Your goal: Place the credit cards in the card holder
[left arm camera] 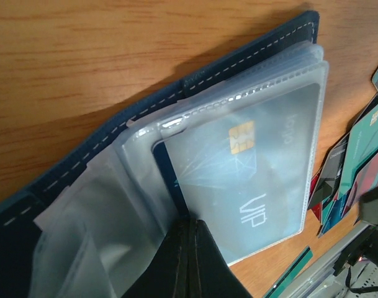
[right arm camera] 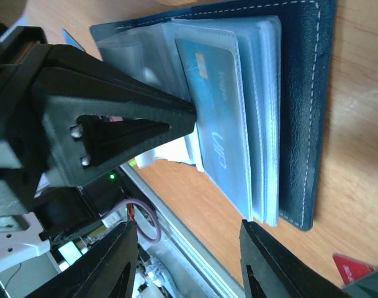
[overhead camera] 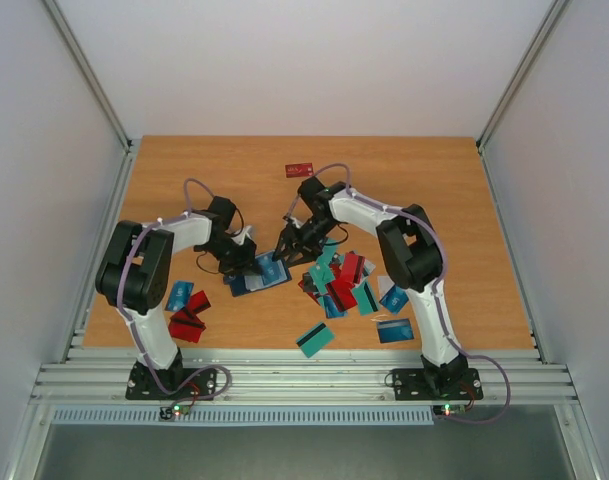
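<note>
The card holder [overhead camera: 267, 276] lies open at mid-table, its navy cover [left arm camera: 238, 68] down and its clear sleeves fanned up; it also shows in the right wrist view [right arm camera: 300, 112]. A blue "VIP" credit card [left arm camera: 251, 180] sits inside one sleeve, also seen in the right wrist view [right arm camera: 216, 105]. My left gripper [overhead camera: 246, 262] is shut, its tips [left arm camera: 192, 239] pinched at the near edge of the sleeves. My right gripper [overhead camera: 289, 250] is open and empty [right arm camera: 192, 261], just off the holder's edge. Several loose credit cards [overhead camera: 339, 282] lie in a pile to the right.
More cards lie at the left front [overhead camera: 187, 307]. A teal card [overhead camera: 315, 339] and a blue card [overhead camera: 395, 329] lie near the front edge. One red card [overhead camera: 300, 169] lies at the far side. The left gripper's body [right arm camera: 83, 118] fills the right wrist view's left side.
</note>
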Available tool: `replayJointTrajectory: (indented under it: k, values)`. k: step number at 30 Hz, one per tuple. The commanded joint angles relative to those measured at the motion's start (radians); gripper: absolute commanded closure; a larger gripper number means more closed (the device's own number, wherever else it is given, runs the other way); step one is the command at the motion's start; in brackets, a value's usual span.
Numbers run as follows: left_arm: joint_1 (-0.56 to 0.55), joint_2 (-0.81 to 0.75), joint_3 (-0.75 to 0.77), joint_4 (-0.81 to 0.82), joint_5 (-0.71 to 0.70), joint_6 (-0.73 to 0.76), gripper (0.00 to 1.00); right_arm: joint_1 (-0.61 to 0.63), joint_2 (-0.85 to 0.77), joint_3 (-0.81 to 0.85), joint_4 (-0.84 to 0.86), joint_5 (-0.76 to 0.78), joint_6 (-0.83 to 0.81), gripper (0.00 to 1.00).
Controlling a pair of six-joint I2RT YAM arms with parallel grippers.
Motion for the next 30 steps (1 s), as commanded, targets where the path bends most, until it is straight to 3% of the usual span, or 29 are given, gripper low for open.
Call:
replayJointTrajectory:
  k: [1,30]
  values:
    - [-0.008,0.051,-0.024,0.027,-0.037,0.021,1.0,0.017,0.058,0.05,-0.054,-0.004,-0.047,0.53]
    - [-0.008,0.078,0.009,-0.006,-0.041,0.041,1.0,0.041,0.156,0.16,-0.116,-0.03,-0.091,0.53]
